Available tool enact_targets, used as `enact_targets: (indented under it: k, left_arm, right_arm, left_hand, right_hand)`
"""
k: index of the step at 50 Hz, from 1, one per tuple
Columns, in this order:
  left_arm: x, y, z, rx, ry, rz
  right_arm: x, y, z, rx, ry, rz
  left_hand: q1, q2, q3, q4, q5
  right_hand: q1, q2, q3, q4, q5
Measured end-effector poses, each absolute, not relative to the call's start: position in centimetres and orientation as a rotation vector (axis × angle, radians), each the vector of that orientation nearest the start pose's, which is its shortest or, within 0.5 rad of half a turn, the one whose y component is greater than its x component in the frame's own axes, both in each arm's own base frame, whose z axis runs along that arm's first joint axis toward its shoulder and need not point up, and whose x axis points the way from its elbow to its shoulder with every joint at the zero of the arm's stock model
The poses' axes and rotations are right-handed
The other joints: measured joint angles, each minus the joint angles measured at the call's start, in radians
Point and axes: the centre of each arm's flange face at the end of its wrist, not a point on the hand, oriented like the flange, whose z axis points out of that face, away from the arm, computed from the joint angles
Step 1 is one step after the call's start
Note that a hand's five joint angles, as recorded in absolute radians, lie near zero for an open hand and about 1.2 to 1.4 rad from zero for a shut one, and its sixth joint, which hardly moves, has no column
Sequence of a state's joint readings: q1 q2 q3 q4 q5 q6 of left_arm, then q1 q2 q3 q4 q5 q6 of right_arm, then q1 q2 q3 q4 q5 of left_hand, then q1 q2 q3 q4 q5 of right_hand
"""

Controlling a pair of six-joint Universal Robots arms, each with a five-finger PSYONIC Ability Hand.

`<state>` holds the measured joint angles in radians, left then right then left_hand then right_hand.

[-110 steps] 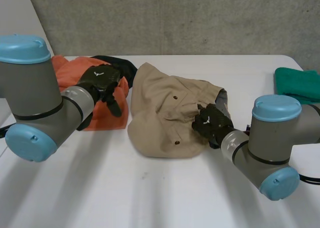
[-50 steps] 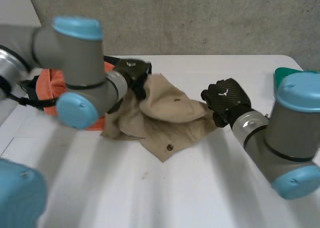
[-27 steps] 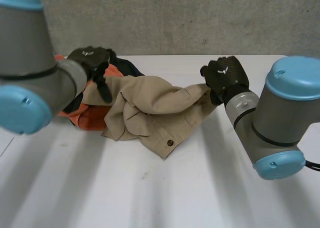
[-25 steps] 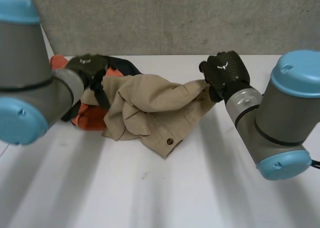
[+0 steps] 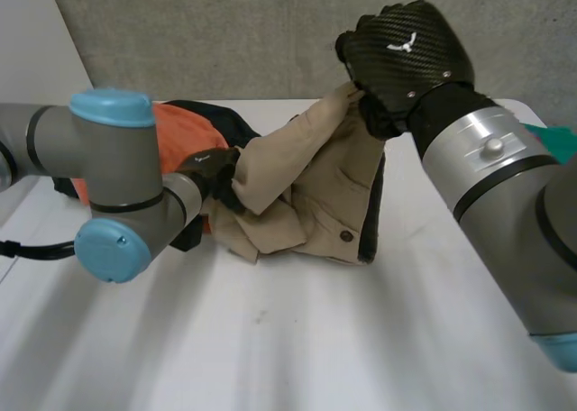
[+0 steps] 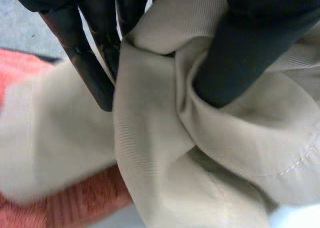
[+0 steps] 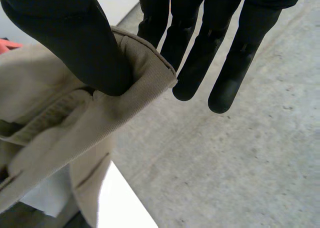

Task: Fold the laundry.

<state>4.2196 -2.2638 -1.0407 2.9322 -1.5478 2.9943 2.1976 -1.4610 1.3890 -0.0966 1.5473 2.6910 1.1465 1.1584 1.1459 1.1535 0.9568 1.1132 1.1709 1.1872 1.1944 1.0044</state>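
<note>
Right hand (image 5: 403, 50) raised, thumb pinching beige garment (image 5: 311, 190) edge against fingers. Left hand (image 5: 215, 172) low beside orange cloth (image 5: 176, 132), clamping bunched fold. Garment half lifted, rest on table (image 5: 297, 339). Recommended: spread hands apart, shake out bunching, avoid snagging orange cloth

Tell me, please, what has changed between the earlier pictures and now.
The right hand has risen high above the table, lifting one edge of the beige garment. The left hand has shifted lower, still gripping the other side. The orange cloth stayed in place.
</note>
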Motion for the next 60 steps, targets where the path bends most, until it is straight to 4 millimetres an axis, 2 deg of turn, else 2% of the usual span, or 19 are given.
enact_targets:
  k: [5,10,14,17,20,23,27,33,35,38,39,43,47,48,51,52,54,58,60]
  left_arm:
    - [-30.9,-30.1,23.3,0.515,2.856,-1.998]
    - [-29.3,-27.5,30.2,0.55,2.768,-2.15]
    - [-27.3,-24.0,37.2,0.596,2.633,-2.378]
    - [-26.1,-22.0,41.2,0.61,2.521,-2.535]
    - [-25.4,-21.1,43.6,0.608,2.447,-2.631]
    - [-25.4,-21.4,44.5,0.603,2.431,-2.659]
    - [-26.2,-23.5,43.8,0.596,2.475,-2.616]
    - [-28.5,-29.1,39.0,0.594,2.612,-2.447]
    - [-29.7,-32.0,35.5,0.593,2.685,-2.337]
    - [-30.6,-34.6,31.2,0.588,2.765,-2.201]
    - [-30.7,-34.8,30.7,0.587,2.774,-2.185]
    - [-31.5,-37.3,24.9,0.581,2.858,-2.024]
    - [-32.0,-38.9,21.4,0.571,2.853,-1.994]
    - [-32.0,-39.1,21.1,0.569,2.844,-2.001]
    - [-32.1,-40.3,20.9,0.553,2.74,-2.102]
    - [-32.1,-40.4,21.1,0.55,2.717,-2.123]
    - [-31.9,-41.4,22.2,0.527,2.584,-2.238]
    - [-31.4,-42.0,25.2,0.492,2.393,-2.373]
    - [-31.1,-42.1,26.4,0.486,2.334,-2.405]
  right_arm:
    - [29.6,-21.6,35.3,-0.973,1.666,-2.349]
    - [27.7,-22.8,37.7,-0.919,1.642,-2.433]
    - [26.4,-22.9,40.5,-0.872,1.585,-2.499]
    - [25.7,-22.8,42.4,-0.836,1.545,-2.534]
    - [25.1,-22.8,43.7,-0.803,1.525,-2.553]
    - [24.7,-23.1,44.4,-0.775,1.529,-2.552]
    - [24.6,-24.3,43.9,-0.75,1.573,-2.52]
    - [25.8,-26.8,40.7,-0.752,1.69,-2.42]
    - [26.8,-28.0,38.5,-0.759,1.764,-2.368]
    - [28.2,-29.6,35.2,-0.769,1.861,-2.319]
    - [28.3,-29.8,34.8,-0.771,1.87,-2.316]
    - [30.2,-32.2,30.5,-0.794,1.943,-2.313]
    - [32.0,-34.6,26.5,-0.815,1.968,-2.366]
    - [32.2,-35.0,26.0,-0.816,1.967,-2.377]
    - [33.4,-36.9,23.3,-0.799,1.949,-2.455]
    - [33.5,-37.1,23.0,-0.794,1.944,-2.466]
    - [34.2,-38.6,21.1,-0.755,1.904,-2.538]
    - [34.7,-40.1,20.3,-0.687,1.81,-2.627]
    - [34.8,-40.4,20.5,-0.664,1.774,-2.651]
  left_hand:
    - [0.0,0.032,0.036,0.043,0.011]
    - [0.0,0.032,0.036,0.043,0.011]
    - [0.0,0.034,0.042,0.043,0.011]
    - [0.0,0.035,0.042,0.043,0.011]
    - [0.0,0.035,0.042,0.043,0.011]
    - [0.0,0.035,0.042,0.043,0.011]
    - [0.0,0.035,0.042,0.043,0.011]
    - [0.0,0.035,0.042,0.044,0.011]
    - [0.0,0.035,0.042,0.044,0.011]
    - [0.0,0.035,0.042,0.044,0.011]
    - [0.0,0.035,0.042,0.044,0.011]
    - [0.0,0.035,0.042,0.044,0.011]
    - [-0.045,-0.07,-0.058,-0.063,-0.026]
    - [-0.09,-0.104,-0.091,-0.099,-0.064]
    - [-0.56,-0.511,-0.494,-0.507,-0.482]
    - [-0.56,-0.511,-0.494,-0.507,-0.482]
    - [-0.801,-0.783,-0.769,-0.788,-0.765]
    - [-0.946,-0.951,-0.934,-0.954,-0.91]
    - [-0.946,-0.953,-0.935,-0.955,-0.91]
  right_hand:
    - [0.0,0.0,0.002,0.0,0.0]
    - [0.0,0.0,0.002,0.0,0.0]
    - [0.0,0.0,0.002,0.001,0.0]
    - [0.0,0.0,0.002,0.003,0.0]
    - [0.0,0.0,0.002,0.004,0.0]
    - [0.0,0.0,0.002,0.004,0.0]
    - [0.0,0.0,0.002,0.004,0.0]
    - [0.0,0.0,0.002,0.004,0.0]
    - [0.0,0.0,0.002,0.004,0.0]
    - [0.0,0.0,0.002,0.004,0.0]
    - [0.0,0.0,0.002,0.004,0.0]
    - [0.0,0.0,0.002,0.004,0.0]
    - [0.0,0.0,0.002,0.004,0.0]
    - [0.0,0.0,0.002,0.004,0.0]
    - [-0.024,-0.041,-0.053,-0.044,-0.035]
    - [-0.033,-0.053,-0.066,-0.067,-0.059]
    - [-0.32,-0.379,-0.367,-0.368,-0.361]
    - [-0.842,-0.896,-0.896,-0.899,-0.896]
    - [-0.89,-0.958,-0.968,-0.967,-0.96]
